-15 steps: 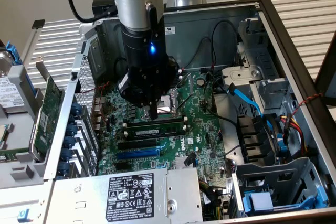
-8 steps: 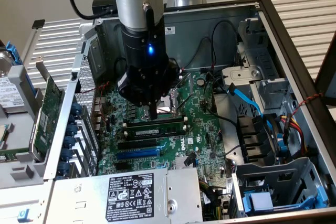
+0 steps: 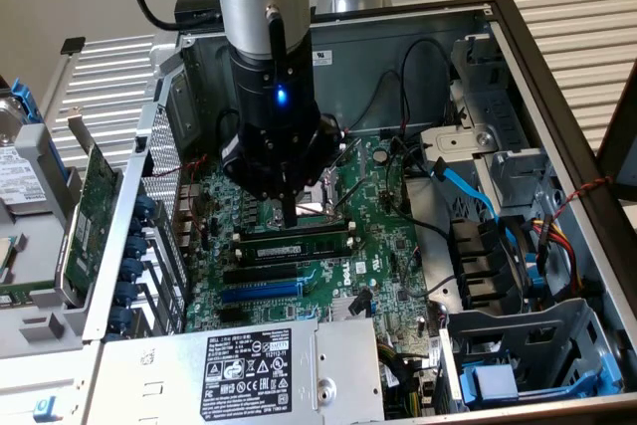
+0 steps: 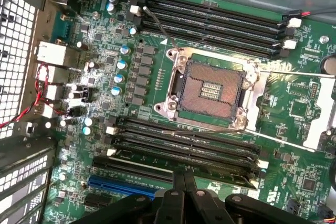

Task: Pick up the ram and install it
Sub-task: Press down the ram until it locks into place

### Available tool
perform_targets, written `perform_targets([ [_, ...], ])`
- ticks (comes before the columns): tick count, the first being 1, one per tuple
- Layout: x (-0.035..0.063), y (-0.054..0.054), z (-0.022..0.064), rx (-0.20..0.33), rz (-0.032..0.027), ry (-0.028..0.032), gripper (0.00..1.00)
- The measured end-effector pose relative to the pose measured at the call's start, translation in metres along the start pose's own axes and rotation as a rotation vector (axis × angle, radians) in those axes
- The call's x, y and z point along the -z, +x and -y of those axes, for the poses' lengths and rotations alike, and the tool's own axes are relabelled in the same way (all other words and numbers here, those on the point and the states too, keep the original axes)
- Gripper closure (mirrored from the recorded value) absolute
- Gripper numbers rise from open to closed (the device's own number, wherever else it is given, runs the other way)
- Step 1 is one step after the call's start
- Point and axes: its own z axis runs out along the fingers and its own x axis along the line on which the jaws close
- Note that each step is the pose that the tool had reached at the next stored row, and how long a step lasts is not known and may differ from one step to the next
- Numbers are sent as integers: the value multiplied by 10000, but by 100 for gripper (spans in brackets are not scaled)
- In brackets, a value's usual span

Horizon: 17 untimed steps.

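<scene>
The ram point(image 3: 295, 244) is a long green stick with black chips, standing on edge in a black slot just in front of the CPU socket point(image 4: 210, 90). My gripper point(image 3: 289, 214) hangs straight over the stick's middle with its narrow fingers shut together, tips at or just above the top edge; contact cannot be told. From the wrist, the gripper point(image 4: 184, 179) points down at the slot row nearest the blue slot, where the ram point(image 4: 147, 167) appears as a thin pale edge. Nothing is held between the fingers.
The open case's walls point(image 3: 557, 97) surround the motherboard. Empty black slots point(image 4: 210, 19) lie beyond the socket. A blue slot point(image 3: 259, 292), a labelled power supply point(image 3: 249, 365), blue cables point(image 3: 468, 186) and a broad green card point(image 3: 95, 196) at the exterior view's left are close by.
</scene>
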Motion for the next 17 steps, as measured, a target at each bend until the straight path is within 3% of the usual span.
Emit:
perform_targets([
  [8, -1, 0, 0, -1041, -30, -9, 90],
  [17, -1, -4, 10, -1312, -38, -6, 90],
])
